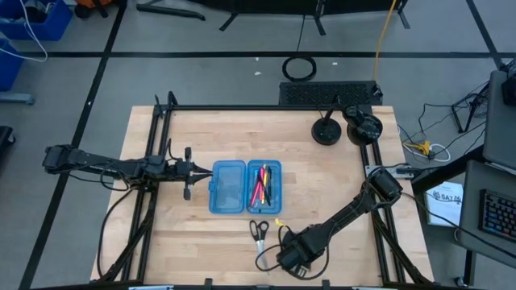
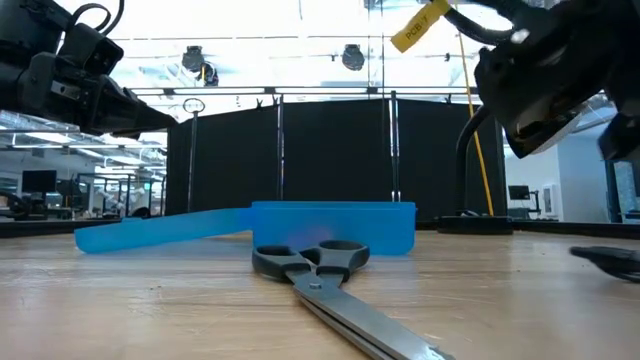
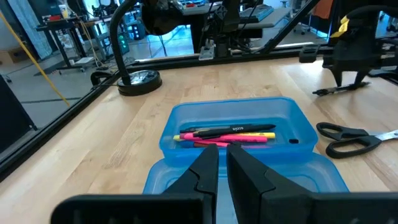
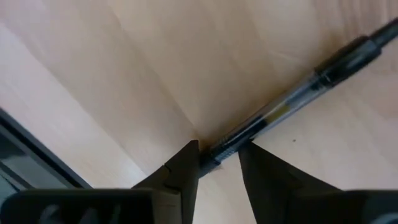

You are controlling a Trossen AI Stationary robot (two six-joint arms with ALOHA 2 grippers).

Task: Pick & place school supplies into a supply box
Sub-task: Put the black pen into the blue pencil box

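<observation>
The blue supply box (image 1: 228, 187) lies open on the table. Its right half (image 3: 292, 121) holds pink, red, black and yellow pens (image 3: 227, 134); its left half is bare. The black-handled scissors (image 1: 260, 234) lie flat near the table's near edge, also in the low view (image 2: 312, 262). My left gripper (image 3: 222, 155) hovers shut just left of the box (image 1: 200, 170). My right gripper (image 4: 219, 152) (image 1: 292, 256) is down at the near edge, right of the scissors, closing on a clear-barrelled black pen (image 4: 292, 102). My right gripper has one end of the black pen between its two fingers, coming from above. The pen runs slantwise across the gap and stretches away from the fingers, level and close to the wood. Whether it is lifted clear I cannot tell.
One black lamp with a round base and a round head stands at the table's far right corner. A black frame rail (image 1: 266, 107) runs along the far edge, and more rails run down both sides. Bare wood shows right of the box.
</observation>
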